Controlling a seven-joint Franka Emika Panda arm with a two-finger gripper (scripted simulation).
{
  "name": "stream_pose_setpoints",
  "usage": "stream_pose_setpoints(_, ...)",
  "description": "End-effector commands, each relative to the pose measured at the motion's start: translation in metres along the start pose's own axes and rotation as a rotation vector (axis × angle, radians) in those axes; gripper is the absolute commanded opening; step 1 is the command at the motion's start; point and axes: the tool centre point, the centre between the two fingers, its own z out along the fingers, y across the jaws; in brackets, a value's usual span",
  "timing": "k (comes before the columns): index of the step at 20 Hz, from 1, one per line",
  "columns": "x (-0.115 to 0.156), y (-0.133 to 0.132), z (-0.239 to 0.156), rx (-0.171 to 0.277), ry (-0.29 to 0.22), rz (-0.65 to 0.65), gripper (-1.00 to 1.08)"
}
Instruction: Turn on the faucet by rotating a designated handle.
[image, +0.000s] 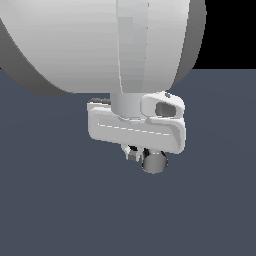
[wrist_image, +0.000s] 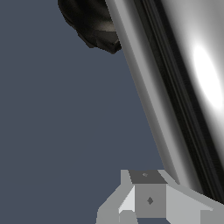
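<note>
In the exterior view my big white arm fills the upper half, and the gripper (image: 133, 152) hangs under the white hand. Only a small part of its fingers shows there. Right beside them sits the flat round end of the chrome handle (image: 154, 162), touching or nearly touching. The wrist view shows the handle (wrist_image: 192, 87) very close, as a long glossy cylinder running up to the faucet's black knobby base (wrist_image: 94, 24). One grey fingertip (wrist_image: 148, 199) lies against the handle's side. The other finger is hidden, so the jaw gap does not show.
A flat dark blue-grey floor (image: 50, 200) lies all around the faucet. My own arm blocks most of the faucet in the exterior view.
</note>
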Motion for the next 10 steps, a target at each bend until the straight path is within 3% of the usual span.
stream_pose_setpoints(1, 0.002, 0.023, 0.0, -0.001, -0.001, 0.028, -1.0)
stream_pose_setpoints(10, 0.005, 0.065, 0.0, -0.001, -0.001, 0.028, -1.0)
